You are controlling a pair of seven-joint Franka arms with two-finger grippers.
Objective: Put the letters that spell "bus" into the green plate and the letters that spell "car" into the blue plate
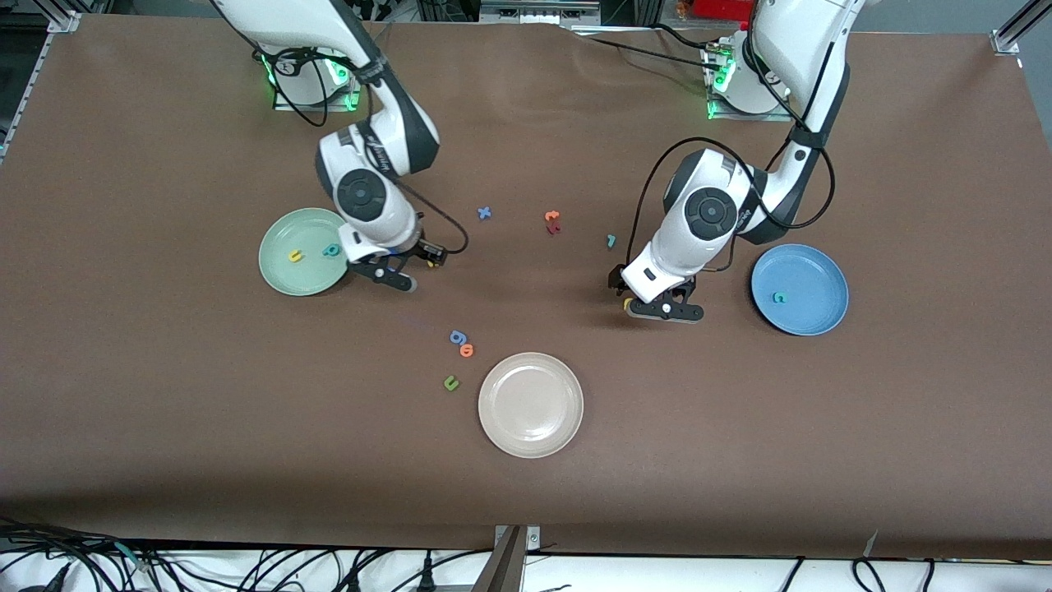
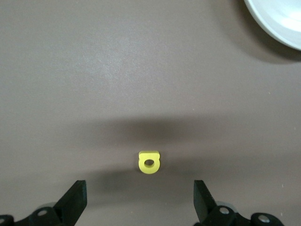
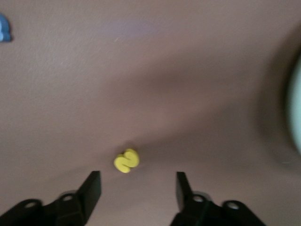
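A: From the front, what is lying where?

B: The green plate [image 1: 303, 262] is sitting toward the right arm's end of the desk [image 1: 164, 395], holding the yellow u [image 1: 295, 256] and the teal b [image 1: 331, 250]. The blue plate [image 1: 800, 289] is sitting toward the left arm's end with the teal c [image 1: 780, 298] in it. The teal r [image 1: 611, 240] is lying on the desk between the arms. The right gripper [image 1: 408, 274] is hanging low just beside the green plate, and the left gripper [image 1: 657, 310] is hanging low beside the blue plate, with a bit of yellow showing at its edge.

A: And the left wrist view?

B: The left gripper's fingers [image 2: 75, 200] are standing wide apart, released, with the yellow a [image 2: 149, 162] lying on the desk between them, touching neither.

A: The right wrist view?

B: The right gripper's fingers [image 3: 93, 187] are standing apart, gripping nothing. The yellow s [image 3: 126, 160] is lying on the desk just ahead of the gap, with the green plate's rim blurring at the edge.
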